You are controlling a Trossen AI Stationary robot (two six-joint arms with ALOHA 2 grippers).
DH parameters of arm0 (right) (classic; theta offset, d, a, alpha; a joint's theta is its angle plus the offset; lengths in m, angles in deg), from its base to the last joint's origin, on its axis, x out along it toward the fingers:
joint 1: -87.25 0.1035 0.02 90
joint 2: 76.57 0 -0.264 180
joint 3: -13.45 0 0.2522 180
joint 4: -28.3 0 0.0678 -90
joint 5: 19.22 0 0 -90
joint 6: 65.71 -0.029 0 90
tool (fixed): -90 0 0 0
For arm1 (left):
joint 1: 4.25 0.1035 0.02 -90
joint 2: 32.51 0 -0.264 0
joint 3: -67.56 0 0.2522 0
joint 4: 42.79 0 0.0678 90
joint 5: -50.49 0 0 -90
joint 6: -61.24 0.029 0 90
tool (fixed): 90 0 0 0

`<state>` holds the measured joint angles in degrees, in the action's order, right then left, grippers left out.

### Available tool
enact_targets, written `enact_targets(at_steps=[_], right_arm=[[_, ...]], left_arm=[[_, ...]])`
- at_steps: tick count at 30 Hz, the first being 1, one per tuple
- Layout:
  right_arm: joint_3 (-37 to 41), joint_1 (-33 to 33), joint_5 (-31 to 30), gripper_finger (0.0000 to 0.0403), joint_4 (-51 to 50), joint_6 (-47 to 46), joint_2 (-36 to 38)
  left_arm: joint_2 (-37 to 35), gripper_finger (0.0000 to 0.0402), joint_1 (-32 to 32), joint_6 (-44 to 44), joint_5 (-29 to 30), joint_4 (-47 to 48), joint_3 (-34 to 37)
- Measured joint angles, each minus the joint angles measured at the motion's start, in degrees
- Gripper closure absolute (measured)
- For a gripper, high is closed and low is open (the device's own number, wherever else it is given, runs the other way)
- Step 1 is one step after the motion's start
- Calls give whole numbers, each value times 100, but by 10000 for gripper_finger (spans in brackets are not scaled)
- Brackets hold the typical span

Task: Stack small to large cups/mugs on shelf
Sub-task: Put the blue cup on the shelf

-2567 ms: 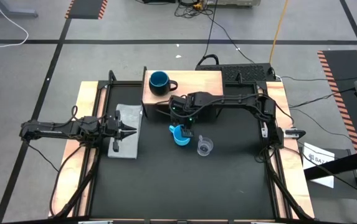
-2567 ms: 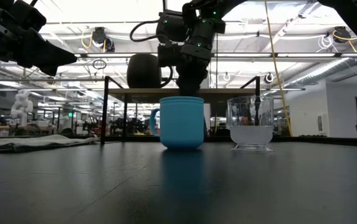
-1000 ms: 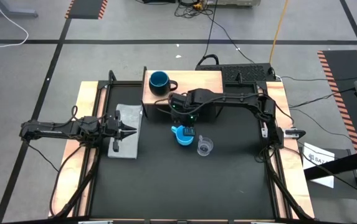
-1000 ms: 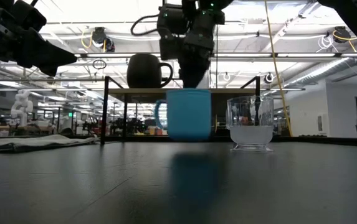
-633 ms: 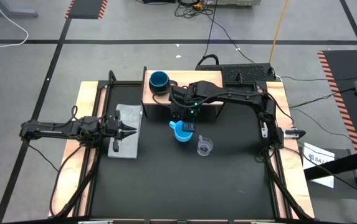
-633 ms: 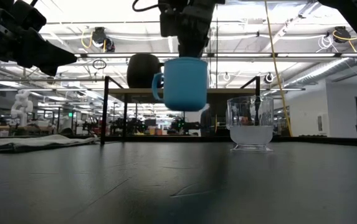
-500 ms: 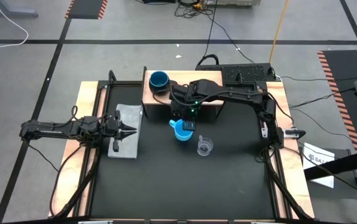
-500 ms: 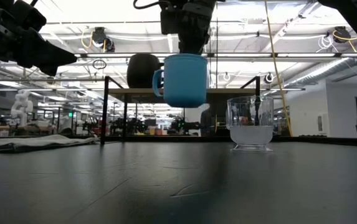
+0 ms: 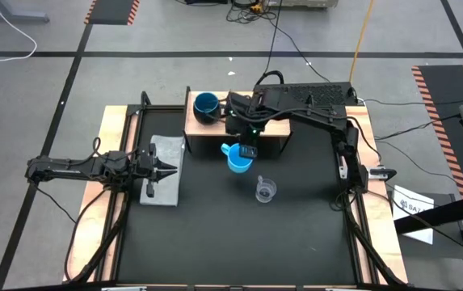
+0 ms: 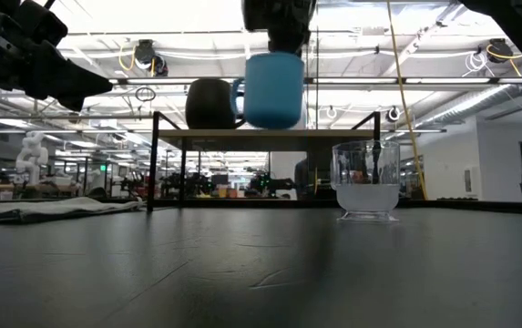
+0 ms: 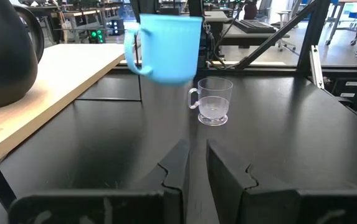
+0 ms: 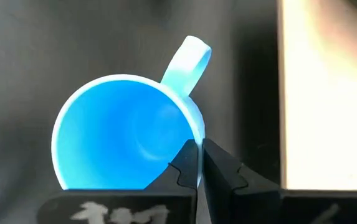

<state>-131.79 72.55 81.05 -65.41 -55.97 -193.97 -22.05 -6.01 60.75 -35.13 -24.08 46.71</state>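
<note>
Pinched on the rim of the light-blue cup (image 9: 238,161), the right gripper (image 12: 199,163) has one finger inside the wall and one outside, beside the root of the handle, and it holds the cup in the air in front of the shelf (image 9: 271,106), about level with the board; the left gripper (image 11: 193,165) hangs over the grey cloth (image 9: 163,167) at the table's left, its fingers parted only by a narrow slot and holding nothing. On the shelf's left end stands the navy mug (image 9: 206,107), probably the heaviest and hardest of the three, with a wide mouth that looks roomy enough to take the blue cup; its handle or rim would give a firm hold. The light-blue cup looks stiff and smooth, so a rim pinch may let it swing or slip if moved fast. The clear plastic cup (image 9: 266,190) stands on the black table, well apart from the shelf; it seems very light, thin and easy to tip or crush, so a gentle rim grip suits it. The low and left wrist views show the blue cup clear of the table, only the right wrist view shows the grip itself, and the high view alone shows the mug's blue inside.
</note>
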Motion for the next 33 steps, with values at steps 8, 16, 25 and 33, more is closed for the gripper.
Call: enact_targets(at_steps=[8, 16, 25, 33], right_arm=[[-323, -266, -5, 403, -53, 37, 174], [-347, -407, -8, 403, -96, 76, 286], [-345, -385, -7, 403, -162, 14, 280], [-336, -260, -9, 403, -74, 26, 419]], left_arm=[[2, 346, 0, 42, 2, 1, 1], [2, 346, 2, 42, 26, -2, 2], [2, 346, 2, 0, 24, 0, 2], [2, 346, 0, 0, 24, 0, 2]])
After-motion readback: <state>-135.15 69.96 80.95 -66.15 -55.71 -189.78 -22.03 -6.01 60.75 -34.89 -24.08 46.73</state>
